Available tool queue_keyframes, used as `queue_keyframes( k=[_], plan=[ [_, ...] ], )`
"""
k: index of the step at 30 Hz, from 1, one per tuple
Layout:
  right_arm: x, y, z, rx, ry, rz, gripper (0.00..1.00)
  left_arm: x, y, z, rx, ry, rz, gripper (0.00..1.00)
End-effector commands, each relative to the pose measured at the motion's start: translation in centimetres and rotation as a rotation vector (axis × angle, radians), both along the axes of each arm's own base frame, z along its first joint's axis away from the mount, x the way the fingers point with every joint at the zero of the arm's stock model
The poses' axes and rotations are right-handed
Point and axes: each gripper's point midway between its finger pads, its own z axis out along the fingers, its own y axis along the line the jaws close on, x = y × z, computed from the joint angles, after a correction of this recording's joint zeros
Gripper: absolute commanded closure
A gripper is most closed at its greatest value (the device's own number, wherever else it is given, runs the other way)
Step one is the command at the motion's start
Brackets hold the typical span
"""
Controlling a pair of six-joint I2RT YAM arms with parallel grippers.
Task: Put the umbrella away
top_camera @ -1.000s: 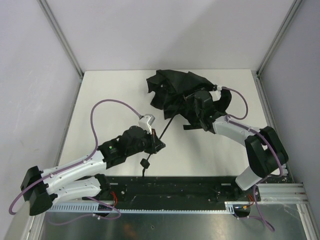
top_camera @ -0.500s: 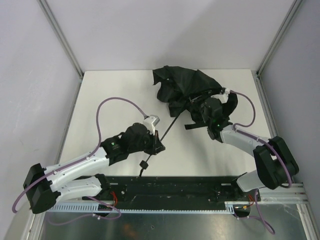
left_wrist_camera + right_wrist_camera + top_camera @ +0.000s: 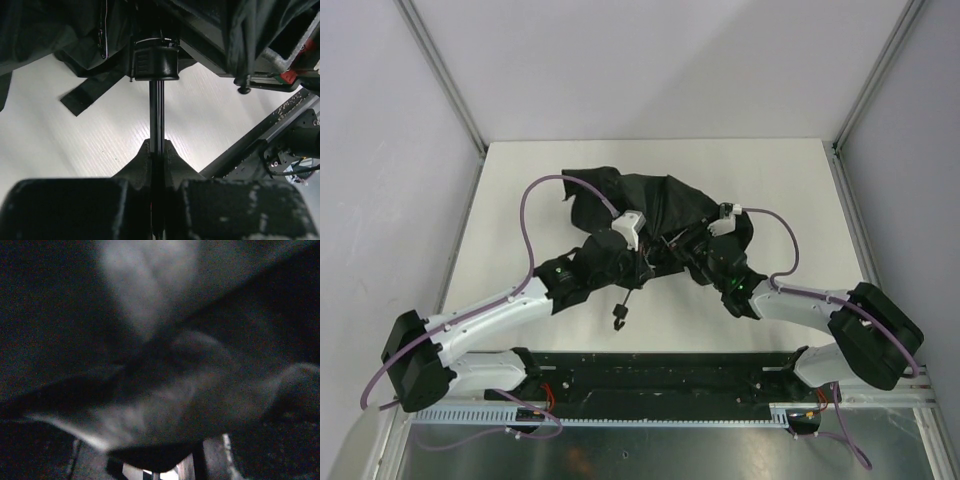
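The matte black folding umbrella (image 3: 655,200) is held up crumpled above the white worktop (image 3: 510,190). Its slim shaft (image 3: 156,112) runs near-far, with the small handle (image 3: 618,318) toward the near edge. The jaws of the left gripper (image 3: 157,150) pinch the shaft. The right gripper (image 3: 698,252) is buried in fabric, and I cannot tell how its jaws stand.

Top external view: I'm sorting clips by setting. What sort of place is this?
Probably a lab robot cell: white table, plain panel walls on metal posts, arms bolted to a rail.
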Motion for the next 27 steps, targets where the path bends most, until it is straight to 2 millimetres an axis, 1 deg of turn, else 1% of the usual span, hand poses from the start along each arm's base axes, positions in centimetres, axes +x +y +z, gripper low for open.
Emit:
queue_keyframes(
  k=[1,3,5,6,7,10,11,12,13,14,15,17,18,19,20,21,22,24,25,27],
  plan=[
    [-2.0,0.8,-0.4,-0.025,-0.035,0.149,1.00,3.5,-1.9,9.1,-0.215,-0.252,0.067,1.00],
    [-1.1,-0.2,0.9,-0.020,-0.094,0.137,1.00,2.9,-1.6,8.7,-0.221,-0.245,0.056,1.00],
    [-0.6,-1.0,2.4,-0.055,-0.178,0.140,1.00,2.1,-1.4,8.5,-0.231,-0.235,0.032,1.00],
    [-0.5,-1.4,3.0,-0.083,-0.217,0.140,1.00,1.7,-1.3,8.2,-0.234,-0.226,0.019,0.97],
    [-0.6,-1.8,3.7,-0.120,-0.278,0.142,1.00,1.2,-1.2,7.9,-0.238,-0.218,0.007,0.86],
    [-0.5,-2.6,5.6,-0.270,-0.519,0.148,1.00,-0.7,-0.4,7.3,-0.278,-0.194,-0.027,0.45],
    [0.0,-3.6,6.4,-0.327,-0.618,0.142,1.00,-2.1,0.0,7.0,-0.311,-0.183,-0.066,0.32],
    [0.5,-4.6,7.1,-0.378,-0.699,0.132,1.00,-3.4,0.2,7.0,-0.343,-0.178,-0.110,0.26],
    [0.4,-5.3,7.8,-0.422,-0.796,0.146,1.00,-4.9,0.4,7.8,-0.392,-0.192,-0.166,0.23],
    [0.2,-5.8,8.4,-0.471,-0.891,0.161,1.00,-6.2,0.7,8.7,-0.431,-0.211,-0.219,0.22],
    [0.1,-6.2,8.6,-0.533,-0.972,0.174,1.00,-7.5,1.0,9.6,-0.468,-0.230,-0.273,0.23],
    [-0.3,-6.7,8.4,-0.639,-1.096,0.215,1.00,-10.1,1.8,12.1,-0.539,-0.292,-0.377,0.24],
    [-0.8,-6.8,8.2,-0.674,-1.154,0.253,1.00,-11.3,2.3,13.5,-0.570,-0.329,-0.426,0.22],
    [-1.3,-7.0,7.9,-0.692,-1.195,0.295,1.00,-12.1,2.9,15.2,-0.597,-0.371,-0.455,0.18],
    [-1.9,-7.1,7.8,-0.697,-1.228,0.334,1.00,-12.4,3.5,16.4,-0.607,-0.400,-0.450,0.09],
    [-2.6,-7.2,7.8,-0.696,-1.257,0.370,1.00,-11.8,4.2,17.6,-0.606,-0.423,-0.392,0.05],
    [-3.4,-7.1,7.8,-0.692,-1.281,0.401,1.00,-10.5,5.1,18.6,-0.597,-0.429,-0.295,0.03],
    [-5.0,-7.1,8.0,-0.679,-1.324,0.445,1.00,-7.1,6.8,19.7,-0.548,-0.404,-0.060,0.01],
    [-5.8,-7.1,8.0,-0.670,-1.340,0.463,1.00,-5.8,7.3,20.0,-0.516,-0.399,0.011,0.02],
    [-7.3,-7.1,8.2,-0.649,-1.365,0.505,1.00,-3.6,7.0,20.7,-0.474,-0.380,0.070,0.02]
  ],
)
